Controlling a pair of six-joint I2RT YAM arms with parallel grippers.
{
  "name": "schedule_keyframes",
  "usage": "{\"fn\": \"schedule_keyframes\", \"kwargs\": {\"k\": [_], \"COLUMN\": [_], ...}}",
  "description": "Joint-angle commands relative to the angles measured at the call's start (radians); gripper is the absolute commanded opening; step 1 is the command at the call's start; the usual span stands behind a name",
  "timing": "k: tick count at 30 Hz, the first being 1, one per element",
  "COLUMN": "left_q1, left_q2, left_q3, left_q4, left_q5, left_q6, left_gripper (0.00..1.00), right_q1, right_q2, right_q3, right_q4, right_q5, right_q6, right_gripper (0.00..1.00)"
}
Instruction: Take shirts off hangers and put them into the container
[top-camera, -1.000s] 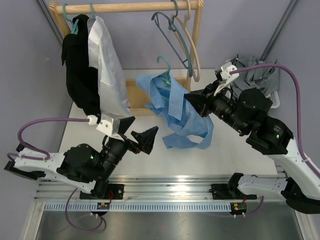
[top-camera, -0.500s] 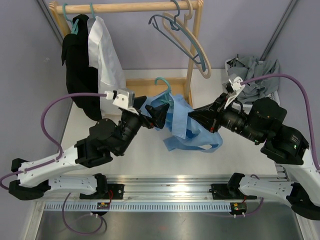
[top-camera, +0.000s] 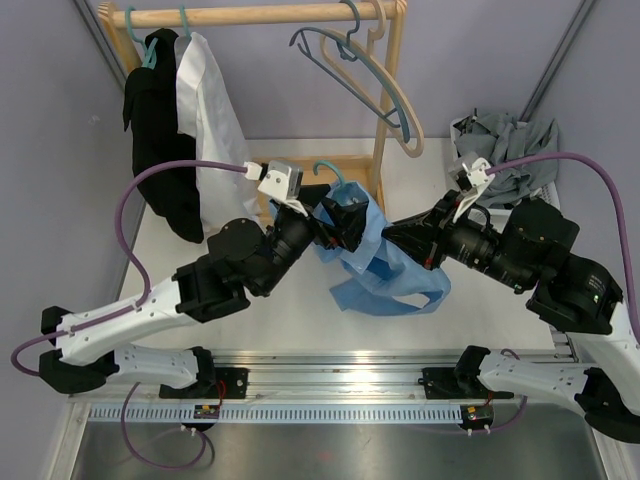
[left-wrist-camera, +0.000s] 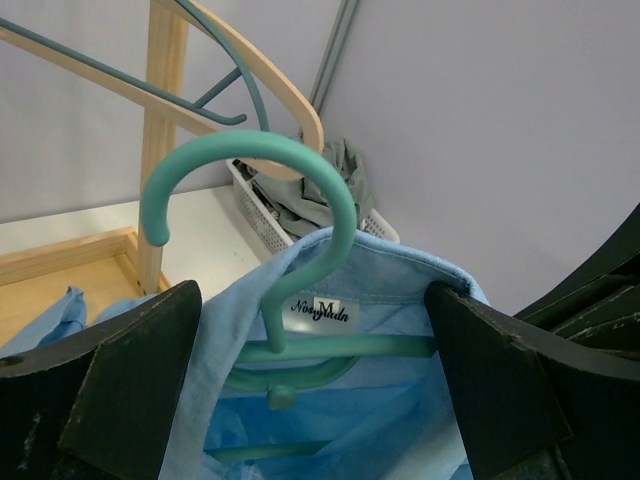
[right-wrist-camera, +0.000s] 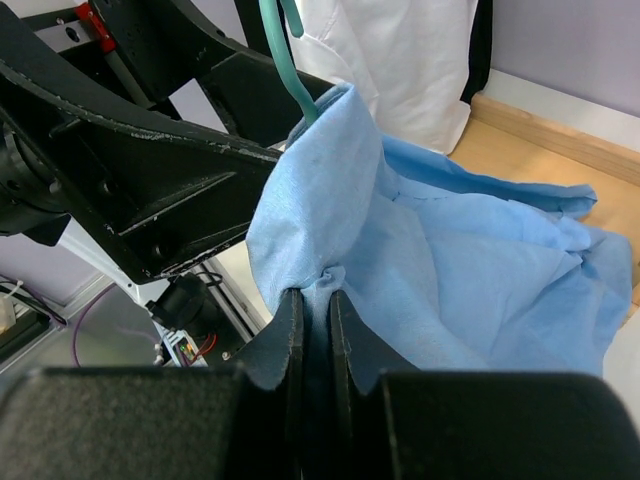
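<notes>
From above, the left arm has swung up from the near-left corner since a second ago. The left pincer now stands wide at the collar of the light blue shirt. The right pincer has drawn nearer and grips that shirt from the right. The shirt hangs between the two arms over the counter, still on its teal hanger. The empty hangers on the rack rail hang toward its right end. The black shirt and white shirt hang at the rail's left end. The grey shirt is heaped at the far right, covering the basket beneath it.

On the left wrist view, the hanger's hook rises mid-frame, between the wide-spread fingers and touching neither. The collar label sits just behind the hook's stem. The container shows beyond, lattice side visible, grey cloth spilling over its rim. The hanger's shoulders are mostly buried in blue cloth.

On the right wrist view, the jaws stand narrow, pinching a fold of the blue shirt. The left arm's black fingers loom just left of it. The white shirt and the wooden base tray lie behind. The basket is out of frame here.
</notes>
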Motion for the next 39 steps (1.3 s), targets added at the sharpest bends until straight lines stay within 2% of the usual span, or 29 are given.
{"fn": "schedule_keyframes", "kwargs": {"k": [1, 12, 15, 16, 18, 19, 22, 23, 26, 39], "left_q1": [0.0, 0.023, 0.049, 0.061, 0.07, 0.075, 0.078, 0.078, 0.078, 0.078], "left_q2": [0.013, 0.063, 0.072, 0.077, 0.082, 0.082, 0.077, 0.077, 0.068, 0.003], "left_q3": [0.059, 0.082, 0.079, 0.082, 0.082, 0.091, 0.119, 0.128, 0.162, 0.277], "left_q4": [0.046, 0.038, 0.034, 0.029, 0.029, 0.024, 0.014, 0.012, -0.015, -0.115], "left_q5": [0.058, 0.06, 0.074, 0.077, 0.081, 0.075, 0.062, 0.06, 0.052, -0.034], "left_q6": [-0.03, -0.03, -0.036, -0.035, -0.024, -0.016, 0.01, 0.024, 0.042, 0.166], "left_gripper": [0.99, 0.96, 0.85, 0.74, 0.67, 0.59, 0.46, 0.39, 0.31, 0.29], "right_q1": [0.01, 0.01, 0.01, 0.01, 0.01, 0.011, 0.011, 0.01, 0.01, 0.011], "right_q2": [-0.009, 0.003, 0.006, 0.008, 0.011, 0.011, 0.005, -0.001, -0.021, -0.066], "right_q3": [-0.002, -0.002, -0.003, -0.005, -0.005, -0.005, -0.008, -0.009, -0.014, -0.02], "right_q4": [0.072, 0.087, 0.092, 0.095, 0.092, 0.09, 0.087, 0.086, 0.078, 0.02], "right_q5": [-0.04, -0.074, -0.094, -0.102, -0.117, -0.119, -0.119, -0.117, -0.091, -0.017], "right_q6": [0.017, 0.029, 0.036, 0.036, 0.036, 0.036, 0.034, 0.034, 0.031, 0.031], "right_gripper": [0.0, 0.0, 0.0, 0.0, 0.0, 0.0, 0.0, 0.0, 0.0, 0.0]}}
